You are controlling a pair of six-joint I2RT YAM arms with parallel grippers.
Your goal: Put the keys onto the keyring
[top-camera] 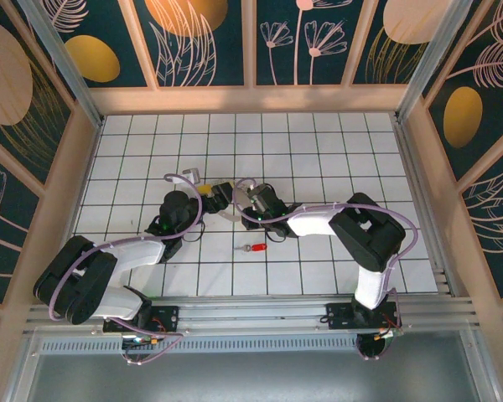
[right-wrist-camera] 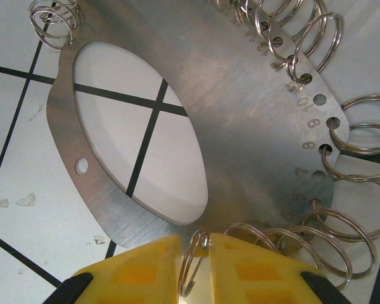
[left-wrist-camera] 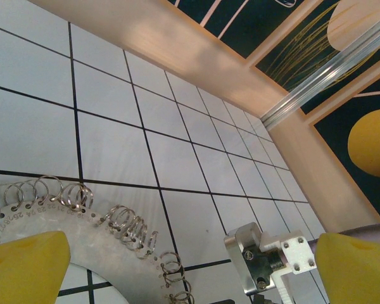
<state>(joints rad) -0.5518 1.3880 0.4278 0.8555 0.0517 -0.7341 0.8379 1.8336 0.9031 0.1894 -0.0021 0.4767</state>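
My right claw (right-wrist-camera: 201, 269) has its yellow pads (right-wrist-camera: 136, 269) brought together on one keyring (right-wrist-camera: 199, 239), a small silver split ring hanging at the near rim of a flat steel plate (right-wrist-camera: 240, 120). The wire stands on edge in the thin gap between the pads. My left claw (left-wrist-camera: 190, 266) is spread wide apart and holds nothing, with the same plate lying well below it. The red-headed key (top-camera: 253, 249) lies flat on the white tiled floor (top-camera: 335, 151), nearer the arm bases than both claws and a little to the right, apart from everything.

To do this step well, I judge the grip should sit square on the ring's coil, not on one loose turn, or the wire may twist out. The plate probably needs my left claw to pin it, since a pull on one ring would drag the whole piece. I cannot tell whether this ring is free of its hole.

No bin or tray is here. The only holder is the plate. Many of its numbered holes along the rim carry a split ring (right-wrist-camera: 361, 126), and none carries the key.
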